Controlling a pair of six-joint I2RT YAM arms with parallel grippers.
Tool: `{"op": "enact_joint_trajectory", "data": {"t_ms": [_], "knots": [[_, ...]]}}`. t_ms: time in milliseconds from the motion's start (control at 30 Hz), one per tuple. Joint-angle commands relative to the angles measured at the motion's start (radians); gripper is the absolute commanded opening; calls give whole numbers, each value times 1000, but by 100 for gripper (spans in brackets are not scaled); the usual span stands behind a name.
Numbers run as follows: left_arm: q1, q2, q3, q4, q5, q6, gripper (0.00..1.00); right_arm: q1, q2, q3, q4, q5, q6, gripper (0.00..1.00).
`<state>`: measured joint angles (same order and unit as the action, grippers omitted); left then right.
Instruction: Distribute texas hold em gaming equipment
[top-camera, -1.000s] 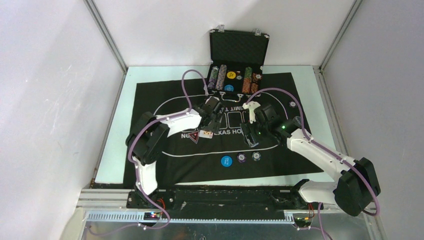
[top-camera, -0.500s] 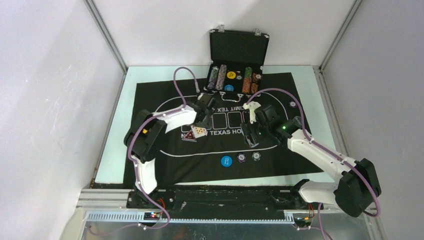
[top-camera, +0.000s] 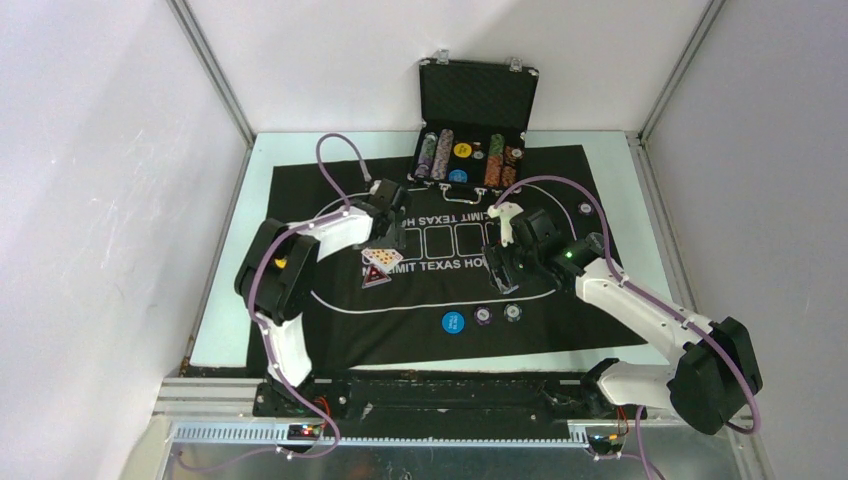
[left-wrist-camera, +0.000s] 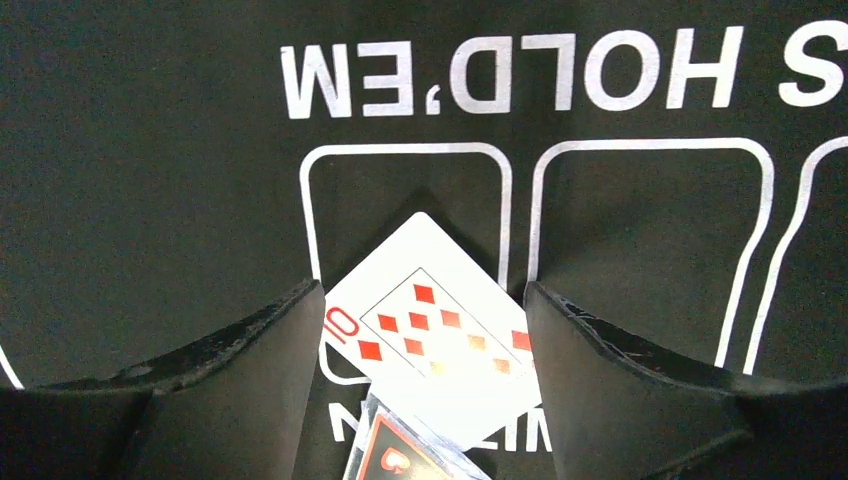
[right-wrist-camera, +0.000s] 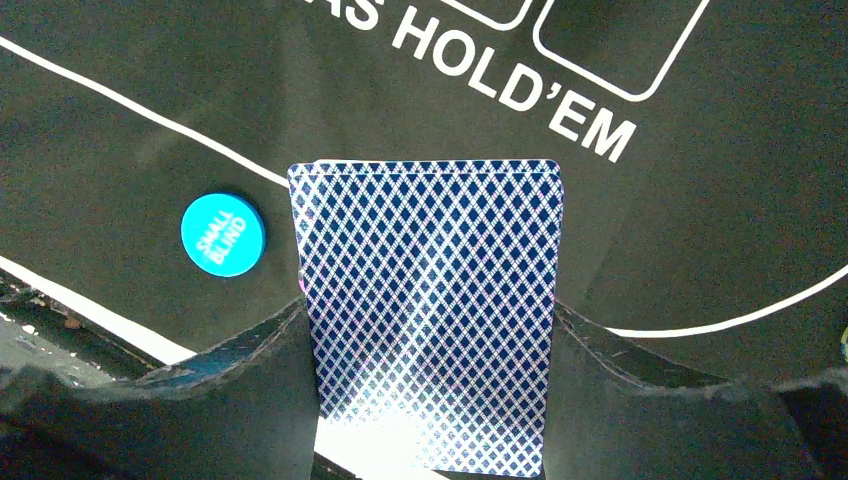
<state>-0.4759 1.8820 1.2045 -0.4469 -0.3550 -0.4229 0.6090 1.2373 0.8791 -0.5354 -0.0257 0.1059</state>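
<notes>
**Change noted.** Since a second ago the left arm (top-camera: 340, 228) has swung toward the left side of the black felt mat (top-camera: 300, 200). The cards under its wrist have travelled with it and now cover the start of the near white lettering rather than its middle. The left jaws have narrowed slightly and grip the ten of diamonds (left-wrist-camera: 430, 330), which is face up and skewed, its edges meeting both inner faces. A second card (left-wrist-camera: 395, 462) with a red and black face shows just beneath it. The right arm (top-camera: 620, 295) has not moved. The right jaws are closed on a blue-backed deck (right-wrist-camera: 430, 240), held over the mat's near oval line.

**Edges and room.** The open black case (top-camera: 478, 95) stands at the mat's far edge, with chip stacks (top-camera: 440, 152) in its tray. The blue small-blind button (right-wrist-camera: 223, 234), a purple chip (top-camera: 483, 316) and a grey chip (top-camera: 513, 313) lie on the felt near the right jaws, toward the near edge. A strip of pale tabletop (top-camera: 228, 290) borders the mat on the left, then the enclosure wall. Felt with white outlined boxes separates the two arms.
</notes>
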Motion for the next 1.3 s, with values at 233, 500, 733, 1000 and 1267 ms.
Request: {"op": "enact_joint_trajectory", "data": {"t_ms": [233,500,733,1000,1267], "knots": [[26,-144,-158,73,-9,-158,93,-6,-27,9,58,3,9,1],[38,-302,-309,188,52,-246,100,-8,-18,9,61,-2,9,0],[46,-318,-321,209,113,-258,100,-8,-16,9,60,-2,9,1],[55,-290,-335,150,118,-299,100,-11,-10,9,58,-2,8,1],[57,-288,-359,167,129,-329,100,-14,-1,9,61,1,8,1]]}}
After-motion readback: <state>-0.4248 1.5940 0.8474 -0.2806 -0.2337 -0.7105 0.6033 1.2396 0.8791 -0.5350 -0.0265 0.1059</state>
